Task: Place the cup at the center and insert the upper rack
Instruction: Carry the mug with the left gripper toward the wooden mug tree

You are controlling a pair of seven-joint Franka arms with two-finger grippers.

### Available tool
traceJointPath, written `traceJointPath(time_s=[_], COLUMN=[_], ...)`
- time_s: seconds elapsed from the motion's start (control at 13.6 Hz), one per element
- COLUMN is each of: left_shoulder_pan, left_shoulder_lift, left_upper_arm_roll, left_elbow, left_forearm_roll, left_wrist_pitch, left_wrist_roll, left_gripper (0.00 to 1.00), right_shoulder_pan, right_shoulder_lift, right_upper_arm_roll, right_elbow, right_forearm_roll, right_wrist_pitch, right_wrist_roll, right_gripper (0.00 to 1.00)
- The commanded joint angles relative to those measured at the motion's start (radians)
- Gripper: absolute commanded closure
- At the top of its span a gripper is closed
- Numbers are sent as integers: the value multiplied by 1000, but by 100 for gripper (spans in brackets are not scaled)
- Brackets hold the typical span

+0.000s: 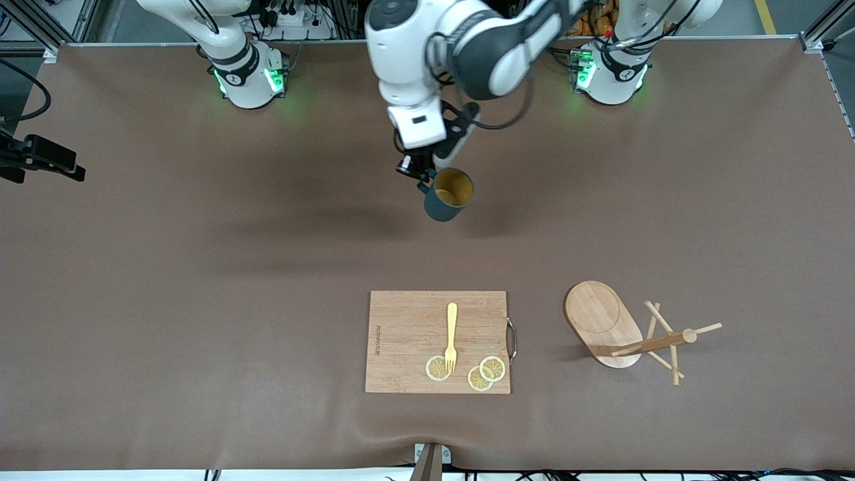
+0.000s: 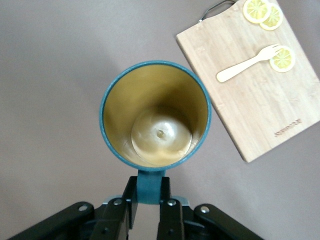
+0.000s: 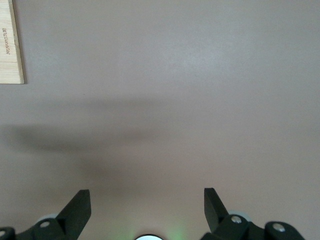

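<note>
A: Left gripper (image 1: 423,179) over the middle of the worktop (image 1: 200,267), pinching the cup (image 1: 449,194) by its loop handle. Wrist view confirms it: fingers (image 2: 129,200) pressed on either side of the handle, cup mouth up, tan inside empty.

B: Cup on the surface yet?

A: No. It hangs slightly tilted in the front view, so I judge it airborne, above bare covering, farther from the front camera than the cutting board (image 1: 437,341).

B: Right gripper (image 3: 147,207)?

A: Spread wide, holding nothing, looking down at plain worktop with a corner of the board at the edge of its view. That arm waits.

B: And the upper rack (image 1: 624,332)?

A: Tipped on its side toward the left arm's end of the worktop, beside the board, untouched. Fork (image 1: 451,336) and lemon slices (image 1: 467,371) on the board, not in play.

B: Advice for the set-down?

A: Level the cup before lowering; a handle pinch lets it swing. Descend straight, feel the base seat flat, then release and lift clear without catching the handle. Leave room for the rack.
</note>
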Motion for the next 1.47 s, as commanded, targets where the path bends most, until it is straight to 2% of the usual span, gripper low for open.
traceJointPath(time_s=[0.0,0.44,0.74,1.1,1.4], left_shoulder_pan=[103,377,503,670,786], left_shoulder_lift=[-60,-101,-101,-98,-86], left_upper_arm_roll=[-8,-14,-14,-13,-13], left_elbow=[-30,-28,-28,-28,-28], left_forearm_roll=[-103,-397,-503,-657,-753], left_wrist_pitch=[1,-8,-74,-197,-251], left_wrist_roll=[159,503,664,983,1125], left_gripper=[100,100,100,100,100], right_shoulder_pan=[0,7,9,9,9], right_shoulder_lift=[-15,-20,-21,-21,-21], right_upper_arm_roll=[-6,1,2,2,2], right_elbow=[-1,35,37,37,37], right_forearm_roll=[1,1,6,6,6], right_wrist_pitch=[-5,-5,-7,-8,-8], right_wrist_roll=[17,18,17,17,17], right_gripper=[0,0,0,0,0])
